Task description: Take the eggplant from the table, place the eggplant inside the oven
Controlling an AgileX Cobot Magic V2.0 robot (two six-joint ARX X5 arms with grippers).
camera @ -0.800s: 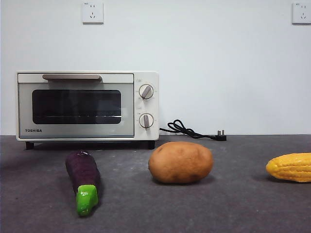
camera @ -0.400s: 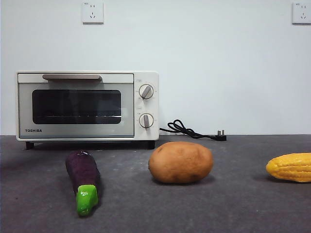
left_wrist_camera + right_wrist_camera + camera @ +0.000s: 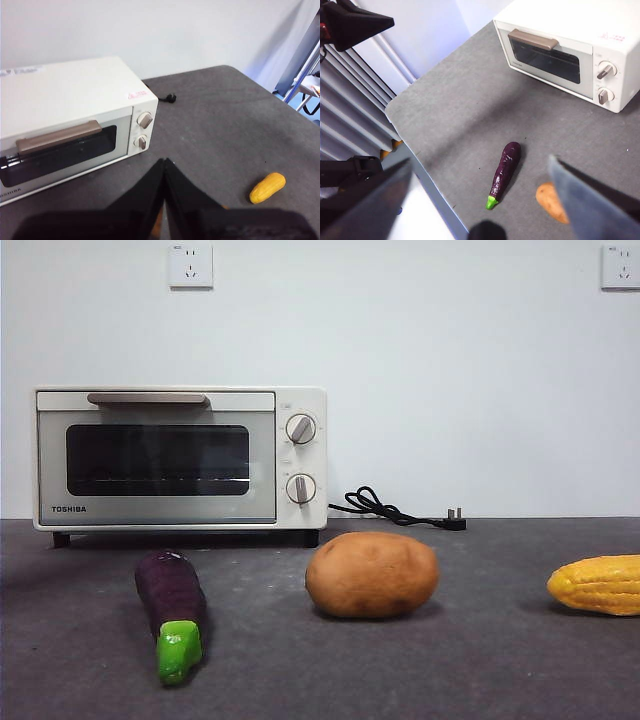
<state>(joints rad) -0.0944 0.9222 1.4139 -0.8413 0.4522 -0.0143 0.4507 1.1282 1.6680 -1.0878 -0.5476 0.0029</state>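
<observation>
Nothing has shifted lately: the eggplant lies untouched near the table's front edge, before the closed oven. Left gripper pinched together, right gripper spread wide, both high above.

Even, soft light fills the front view, leaving the wall bright and only faint shadows under the potato and eggplant on the table — focus is crisp throughout. The oven window shows dim reflections. In both wrist views the near jaws are dark, blurred shapes — the right wrist view's most of all — while the table beyond stays fairly sharp.
</observation>
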